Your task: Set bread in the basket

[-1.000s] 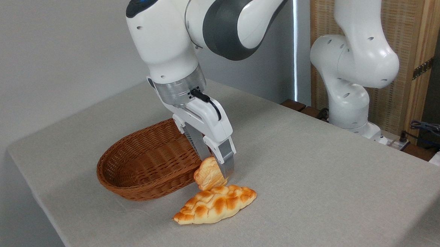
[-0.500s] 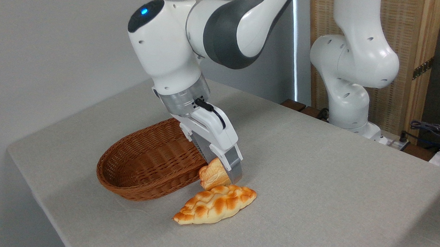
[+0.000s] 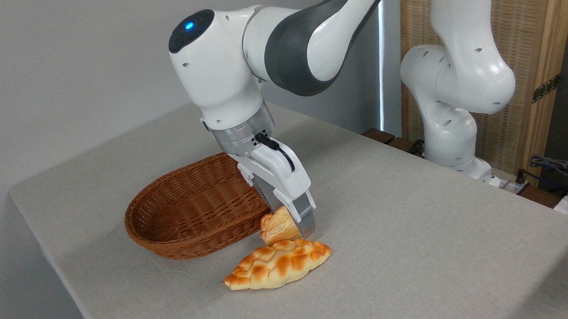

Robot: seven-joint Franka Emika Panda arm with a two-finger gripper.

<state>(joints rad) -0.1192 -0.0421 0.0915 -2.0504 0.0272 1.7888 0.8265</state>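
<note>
Near the middle of the grey table (image 3: 414, 230), we see the gripper (image 3: 287, 227) tilted low, its fingers still open at the bread (image 3: 278, 226), a small golden bun. It sits just right of the brown wicker basket (image 3: 194, 210), outside the rim, just above the braided loaf (image 3: 277, 264) lying nearer us.
</note>
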